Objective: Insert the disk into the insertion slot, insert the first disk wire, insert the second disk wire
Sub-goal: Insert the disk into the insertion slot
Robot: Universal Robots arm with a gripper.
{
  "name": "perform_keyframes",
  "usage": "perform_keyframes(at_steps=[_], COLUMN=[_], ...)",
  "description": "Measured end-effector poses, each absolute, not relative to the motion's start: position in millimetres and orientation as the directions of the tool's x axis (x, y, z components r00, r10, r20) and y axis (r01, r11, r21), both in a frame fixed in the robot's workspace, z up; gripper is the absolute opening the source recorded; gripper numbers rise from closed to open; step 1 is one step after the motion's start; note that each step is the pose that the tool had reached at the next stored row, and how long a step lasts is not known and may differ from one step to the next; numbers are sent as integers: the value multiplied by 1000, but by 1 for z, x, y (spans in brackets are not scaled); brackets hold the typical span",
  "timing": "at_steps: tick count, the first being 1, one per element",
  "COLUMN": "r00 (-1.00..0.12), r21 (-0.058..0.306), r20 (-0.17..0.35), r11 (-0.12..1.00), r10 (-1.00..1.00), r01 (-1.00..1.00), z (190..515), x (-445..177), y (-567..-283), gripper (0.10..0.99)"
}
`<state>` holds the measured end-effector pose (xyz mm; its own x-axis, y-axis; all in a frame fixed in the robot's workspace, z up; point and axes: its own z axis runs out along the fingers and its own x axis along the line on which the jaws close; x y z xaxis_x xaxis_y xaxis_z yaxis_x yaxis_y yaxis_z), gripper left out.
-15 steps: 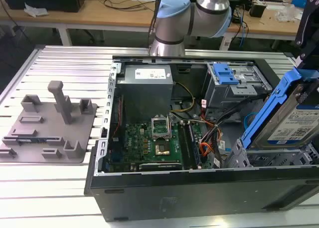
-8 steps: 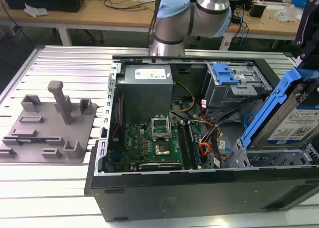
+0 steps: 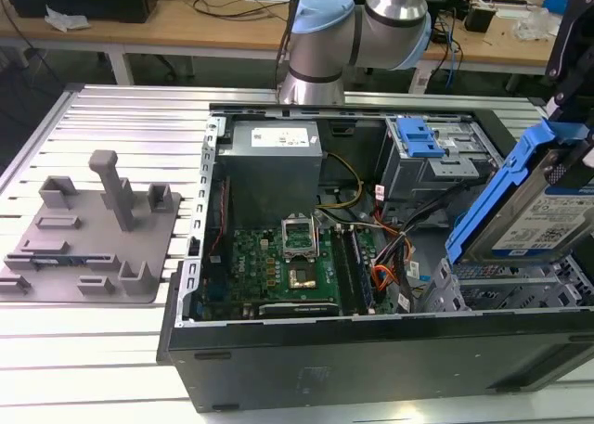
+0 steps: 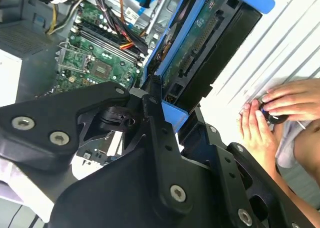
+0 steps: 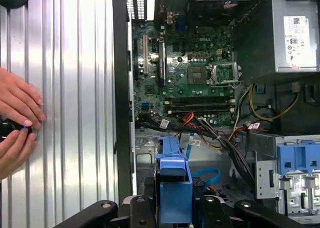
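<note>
Robotics lab here: slatted aluminium table (image 3: 102, 368), open computer case (image 3: 371, 364) on it, cluttered wooden workbenches (image 3: 195, 20) at twelve o'clock.

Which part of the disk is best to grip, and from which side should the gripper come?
Likely the end of its blue frame, squeezed across the thickness, from the end away from the insertion slot. The disk is flat and wide; the gripper holds it so, its far end free.
</note>
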<state>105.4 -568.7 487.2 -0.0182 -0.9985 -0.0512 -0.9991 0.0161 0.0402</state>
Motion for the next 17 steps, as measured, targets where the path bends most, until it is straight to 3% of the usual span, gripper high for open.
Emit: perform_keyframes(at_steps=[3,17], r00=[-18,-6], r21=[41,41], r20=[-74,-74], r11=[15,3], r10=[-997,-997], r01=[-999,-999], z=[487,487], x=[105,123], y=[-569,-569], gripper=[365,365])
